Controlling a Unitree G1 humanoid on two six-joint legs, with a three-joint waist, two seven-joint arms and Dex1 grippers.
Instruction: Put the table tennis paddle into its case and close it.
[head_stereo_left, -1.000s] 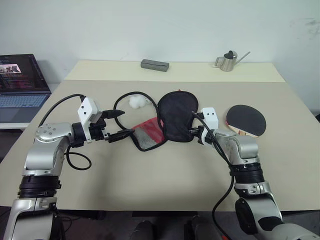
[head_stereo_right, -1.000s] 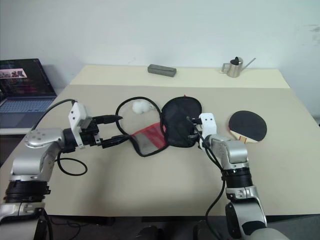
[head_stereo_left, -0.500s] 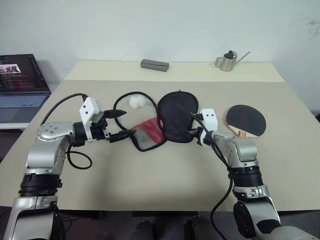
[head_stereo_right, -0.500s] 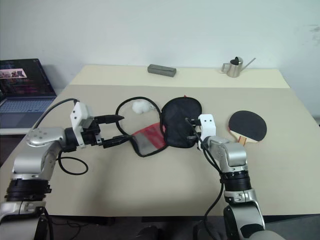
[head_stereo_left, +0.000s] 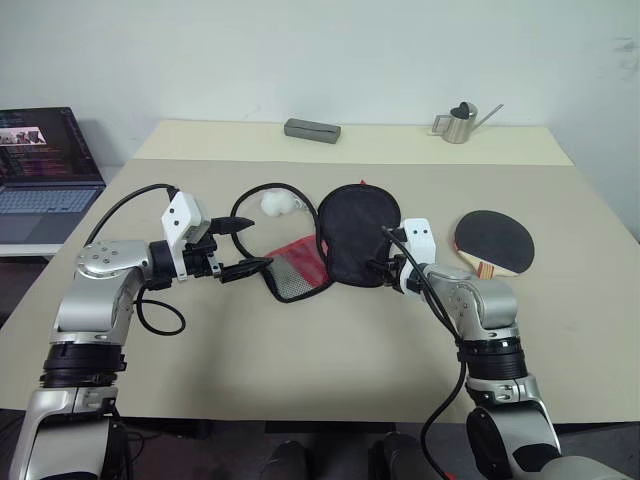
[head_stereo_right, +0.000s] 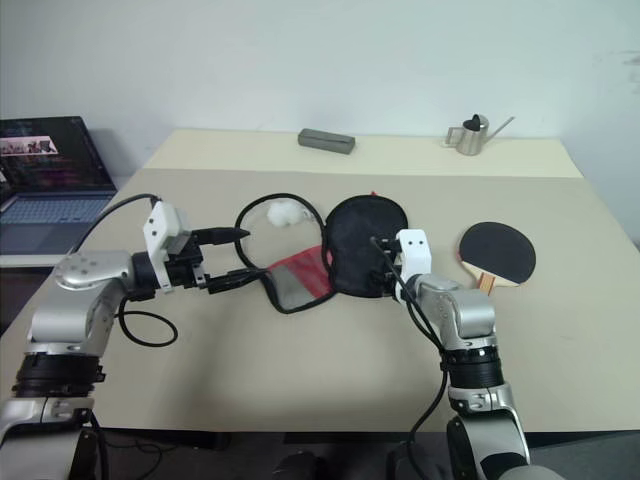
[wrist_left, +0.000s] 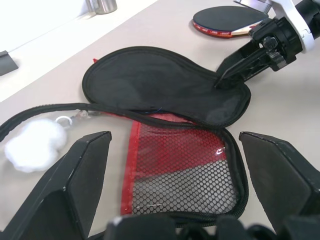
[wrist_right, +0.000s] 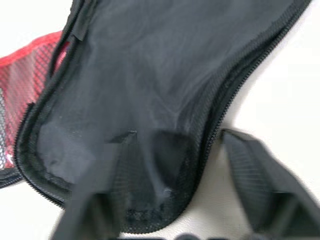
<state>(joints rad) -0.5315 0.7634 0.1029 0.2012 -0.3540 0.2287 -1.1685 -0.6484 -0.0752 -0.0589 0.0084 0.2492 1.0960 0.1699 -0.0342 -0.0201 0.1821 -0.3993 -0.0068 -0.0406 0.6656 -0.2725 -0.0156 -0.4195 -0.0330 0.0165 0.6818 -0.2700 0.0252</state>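
1. Left eye view shows the case (head_stereo_left: 345, 240) lying unzipped near the middle of the table (head_stereo_left: 300, 350), its black flap spread flat and the red mesh part (head_stereo_left: 292, 268) toward the robot's left.
2. The white pom-pom (head_stereo_left: 276, 202) lies within the black rim of the case's mesh part, on the side of the table's far edge.
3. The table tennis paddle (head_stereo_left: 494, 241) lies flat near the right edge of the table, apart from the case.
4. The left gripper (head_stereo_left: 245, 247) has its fingers wide apart and holds nothing; it is just beside the red mesh part.
5. The right gripper (head_stereo_right: 380, 262) is at the near rim of the black flap, one finger over the fabric and one beside it. The fingers are parted and grip nothing.
6. A grey box (head_stereo_left: 312, 129) and a small metal watering can (head_stereo_left: 458, 121) stand near the far edge.
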